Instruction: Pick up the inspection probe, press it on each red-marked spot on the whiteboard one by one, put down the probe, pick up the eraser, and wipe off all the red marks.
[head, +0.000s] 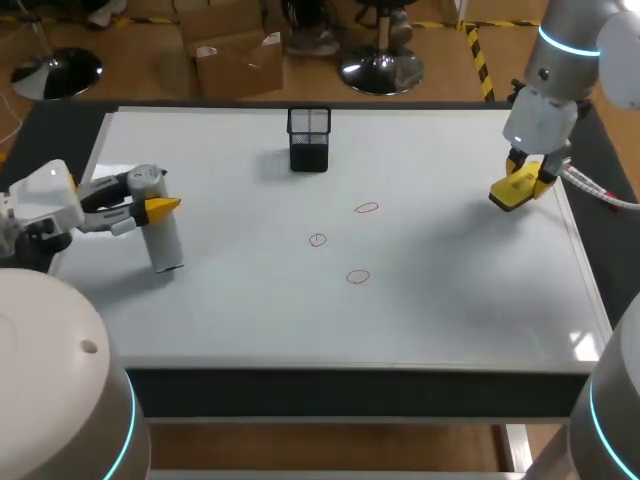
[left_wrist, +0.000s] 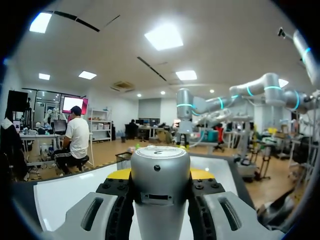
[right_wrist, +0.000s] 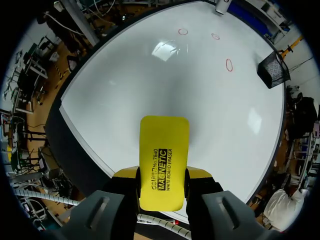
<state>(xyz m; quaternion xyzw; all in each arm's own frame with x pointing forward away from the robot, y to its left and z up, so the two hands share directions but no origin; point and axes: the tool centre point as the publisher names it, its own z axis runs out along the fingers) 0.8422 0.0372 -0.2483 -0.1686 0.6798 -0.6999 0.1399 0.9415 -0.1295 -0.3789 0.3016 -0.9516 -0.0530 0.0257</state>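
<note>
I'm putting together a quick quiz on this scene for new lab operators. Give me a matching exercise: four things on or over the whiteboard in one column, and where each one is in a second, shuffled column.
Things
1. inspection probe
2. eraser
3. black mesh cup
4. red marks

Places
a. held in the right gripper
b. drawn around the middle of the whiteboard
c. held upright in the left gripper
d. standing near the whiteboard's far edge

Pairs: 1-c, 2-a, 3-d, 4-b.
</note>
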